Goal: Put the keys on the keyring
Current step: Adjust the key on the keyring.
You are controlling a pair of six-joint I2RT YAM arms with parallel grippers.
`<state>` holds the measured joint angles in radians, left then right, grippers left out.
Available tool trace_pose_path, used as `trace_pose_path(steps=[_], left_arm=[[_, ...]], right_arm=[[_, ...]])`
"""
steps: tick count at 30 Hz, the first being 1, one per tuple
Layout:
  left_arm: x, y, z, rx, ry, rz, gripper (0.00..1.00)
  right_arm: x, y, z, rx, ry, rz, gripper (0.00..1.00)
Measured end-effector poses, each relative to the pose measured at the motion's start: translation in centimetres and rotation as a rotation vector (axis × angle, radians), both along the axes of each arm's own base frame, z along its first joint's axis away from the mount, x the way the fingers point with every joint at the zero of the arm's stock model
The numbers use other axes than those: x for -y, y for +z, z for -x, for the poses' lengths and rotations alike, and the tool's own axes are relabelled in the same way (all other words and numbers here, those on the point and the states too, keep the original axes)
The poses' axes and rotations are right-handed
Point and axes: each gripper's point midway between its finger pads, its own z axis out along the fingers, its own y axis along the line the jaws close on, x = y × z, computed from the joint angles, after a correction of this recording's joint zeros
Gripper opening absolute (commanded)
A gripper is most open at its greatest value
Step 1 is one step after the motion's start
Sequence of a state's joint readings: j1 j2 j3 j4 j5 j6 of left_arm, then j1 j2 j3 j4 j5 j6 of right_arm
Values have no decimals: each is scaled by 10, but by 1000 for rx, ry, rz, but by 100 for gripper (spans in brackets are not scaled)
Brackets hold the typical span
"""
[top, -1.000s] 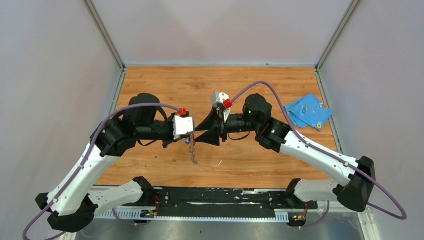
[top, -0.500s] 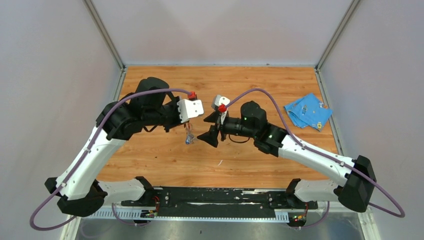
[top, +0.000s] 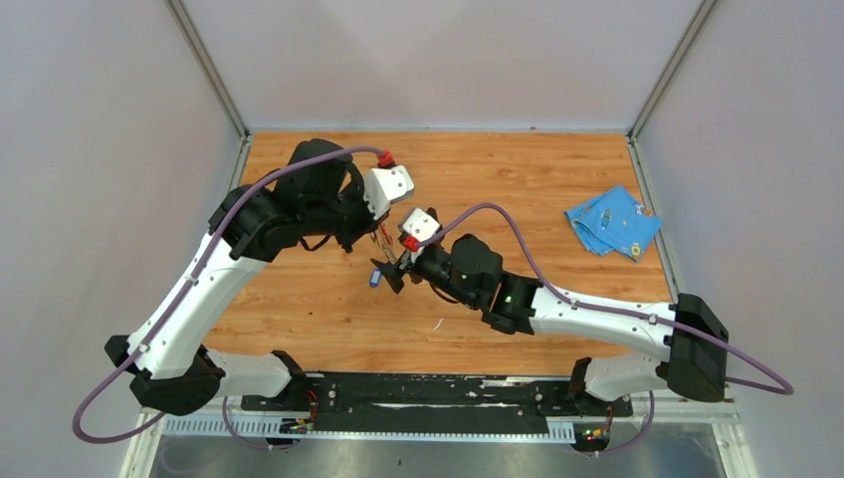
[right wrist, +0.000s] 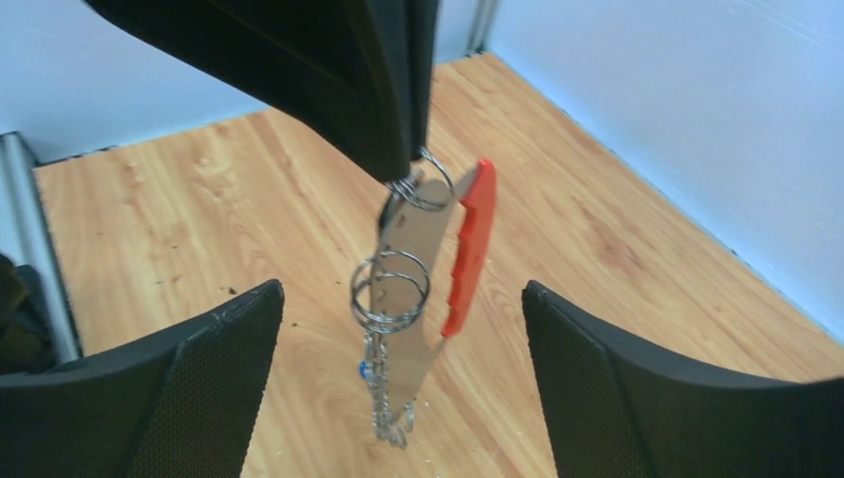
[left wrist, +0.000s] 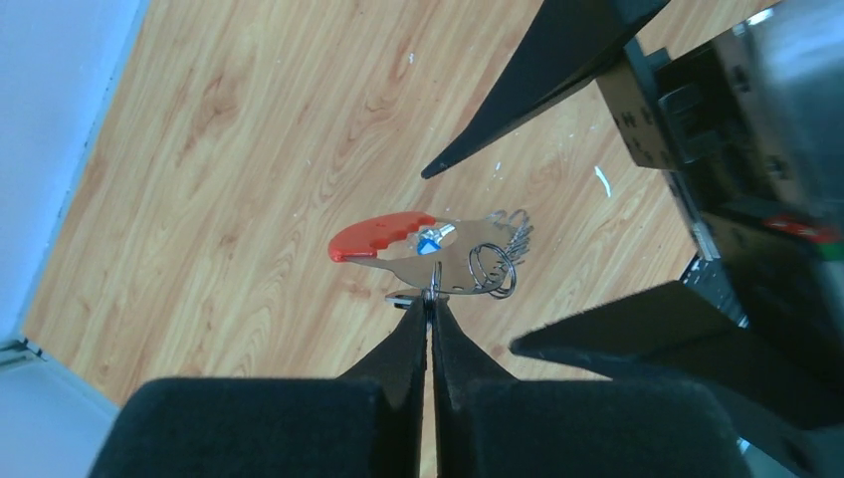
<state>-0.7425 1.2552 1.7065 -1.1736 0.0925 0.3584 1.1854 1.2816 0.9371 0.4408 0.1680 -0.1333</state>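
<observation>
While the left tool pinches its top, the red-and-silver keyring hangs inside the wide-open right tool.

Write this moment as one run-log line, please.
left tool: shut on red-and-grey curved strap keyring, hanging above wooden table | right tool: open, flanking keyring

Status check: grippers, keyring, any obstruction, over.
Left gripper shut on keyring, dangling in air. Right gripper open, straddling it, no contact. Blue cloth far right, out of the way.
</observation>
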Motion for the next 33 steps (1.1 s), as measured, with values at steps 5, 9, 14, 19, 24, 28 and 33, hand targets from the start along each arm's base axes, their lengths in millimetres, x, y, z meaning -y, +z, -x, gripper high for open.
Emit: trace_pose_path(steps=[5,9,14,19,24,28,33], left_arm=[[2,6,3,-12,17,34,0],[3,6,4,-26,22,44,0],[3,6,5,-37,33,56,0],[1,5,4,-42,62,60,0],[-3,1,0,-62,98,65,0],[-4,-5,-2,-73,105,57,0],[-7,-18,-5,-49,46,-12,0]], right_arm=[[6,-18,-13,32,-79,34,53],[9,-25,-15,63,-92,46,20],[10,-18,-17,103,-103,37,1],[11,-16,-16,130,-114,50,0],[14,-16,-16,164,-145,82,0],[17,-19,-16,177,-156,117,23],[17,-12,-2,173,-86,103,56]])
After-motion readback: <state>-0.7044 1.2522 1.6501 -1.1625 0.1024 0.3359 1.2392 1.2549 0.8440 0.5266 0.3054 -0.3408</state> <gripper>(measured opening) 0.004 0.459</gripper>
